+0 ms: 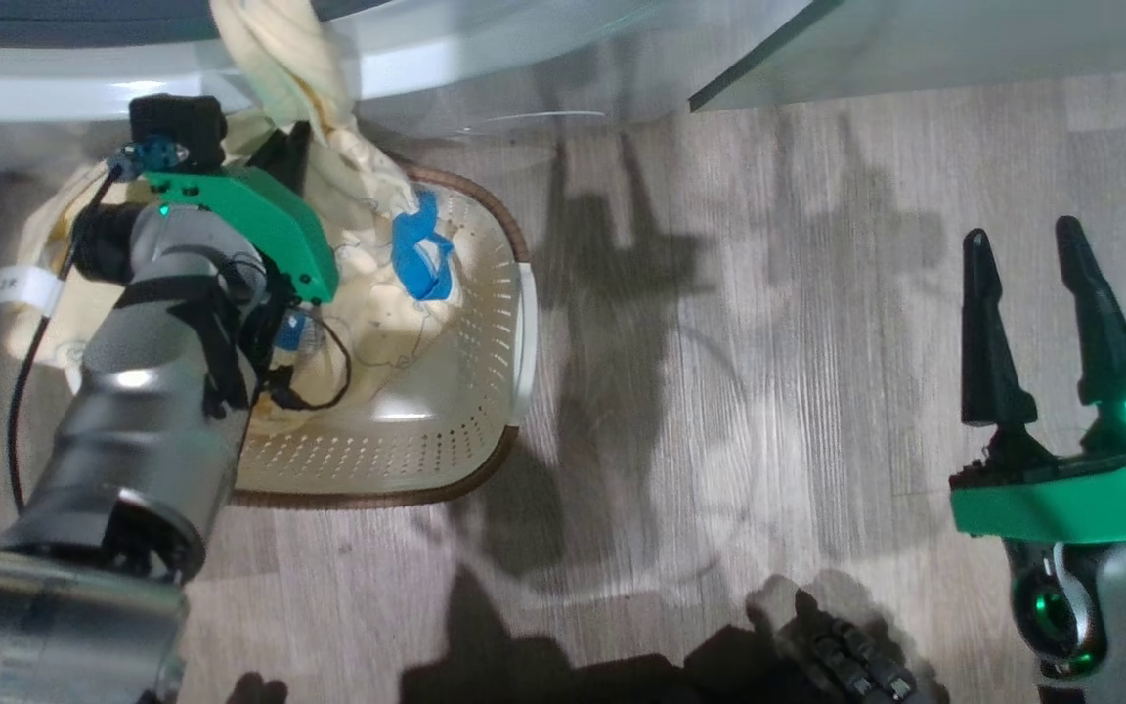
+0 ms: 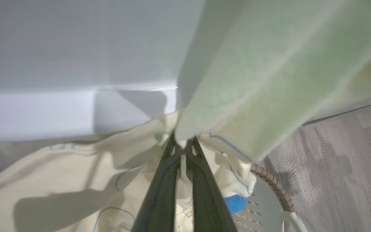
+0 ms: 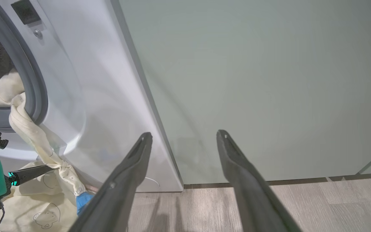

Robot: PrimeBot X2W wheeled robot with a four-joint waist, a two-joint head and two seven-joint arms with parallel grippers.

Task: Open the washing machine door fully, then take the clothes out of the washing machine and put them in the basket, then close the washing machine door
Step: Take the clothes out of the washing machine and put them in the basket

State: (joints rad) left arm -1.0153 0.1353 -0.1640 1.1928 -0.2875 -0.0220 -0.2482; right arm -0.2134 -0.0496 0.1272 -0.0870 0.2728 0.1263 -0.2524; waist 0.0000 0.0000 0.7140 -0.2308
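Observation:
The cream basket (image 1: 485, 467) stands on the floor below the white washing machine (image 1: 84, 93) and holds pale cream clothes (image 1: 368, 284) with a blue patch. A twisted strand of the clothes (image 3: 34, 135) hangs from the grey-ringed drum mouth (image 3: 35, 87) down into the basket. My left gripper (image 2: 180, 145) is shut on this strand just above the basket rim (image 2: 275, 187); from the right wrist it appears as the left gripper (image 3: 53, 168) beside the machine's front. My right gripper (image 1: 1037, 244) hovers open over bare floor at the right, holding nothing. The washing machine door is out of view.
A pale green cabinet (image 3: 253, 80) stands right of the machine, its bottom edge (image 1: 915, 39) showing in the head view. Grey wood floor (image 1: 719, 391) spreads between the basket and my right gripper. Part of my dark base (image 1: 846, 660) sits at the bottom edge.

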